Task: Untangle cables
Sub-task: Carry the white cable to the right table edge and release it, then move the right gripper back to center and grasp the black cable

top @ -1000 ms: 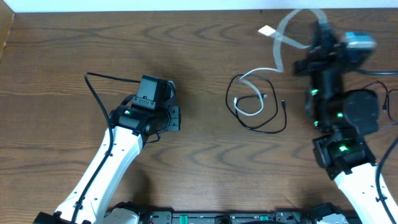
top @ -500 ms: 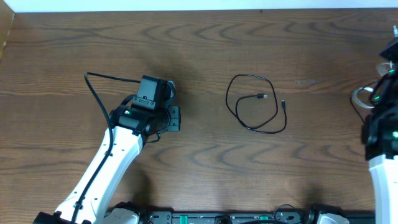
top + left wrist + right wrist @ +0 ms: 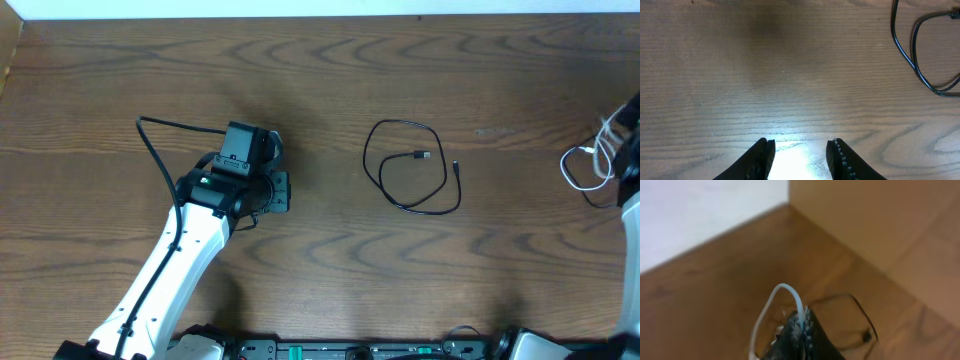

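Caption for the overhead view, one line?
Black cable lies looped mid-table; right gripper holds white cable at the right edge.

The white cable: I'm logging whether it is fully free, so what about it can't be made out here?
Overhead: the white cable meets the right arm at the frame's right edge; one plug shows, the other is cut off or hidden.
Right wrist: blurred; the right gripper covers the cable below its pinch; a thin dark loop beside it is unidentifiable.
Left wrist: shows only part of the black cable, cut by the edge.
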### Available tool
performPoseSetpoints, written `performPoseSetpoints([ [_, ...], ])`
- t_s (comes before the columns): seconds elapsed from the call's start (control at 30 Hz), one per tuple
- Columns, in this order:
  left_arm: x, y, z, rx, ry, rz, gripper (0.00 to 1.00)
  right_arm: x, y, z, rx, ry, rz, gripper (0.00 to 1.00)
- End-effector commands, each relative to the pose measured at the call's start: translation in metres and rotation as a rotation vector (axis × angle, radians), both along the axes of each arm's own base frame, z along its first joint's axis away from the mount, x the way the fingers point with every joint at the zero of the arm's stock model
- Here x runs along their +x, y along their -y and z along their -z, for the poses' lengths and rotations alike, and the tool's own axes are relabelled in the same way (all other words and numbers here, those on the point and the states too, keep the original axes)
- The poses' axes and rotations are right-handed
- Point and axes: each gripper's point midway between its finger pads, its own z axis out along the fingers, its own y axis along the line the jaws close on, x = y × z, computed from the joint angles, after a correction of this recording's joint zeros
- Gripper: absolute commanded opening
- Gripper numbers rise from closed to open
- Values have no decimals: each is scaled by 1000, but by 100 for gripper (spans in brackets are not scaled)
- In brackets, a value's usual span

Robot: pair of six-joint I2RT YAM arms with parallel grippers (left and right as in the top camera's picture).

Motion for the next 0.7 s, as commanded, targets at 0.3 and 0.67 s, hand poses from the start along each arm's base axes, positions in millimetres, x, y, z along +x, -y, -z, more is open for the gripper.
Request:
performPoseSetpoints([
  [0.3, 1, -2, -3, 1, 4, -14, 39, -10, 23, 36, 106, -55, 67, 39],
  [0.67, 1, -2, -3, 0, 4, -14, 39, 29, -69, 55, 402, -19, -384, 47],
])
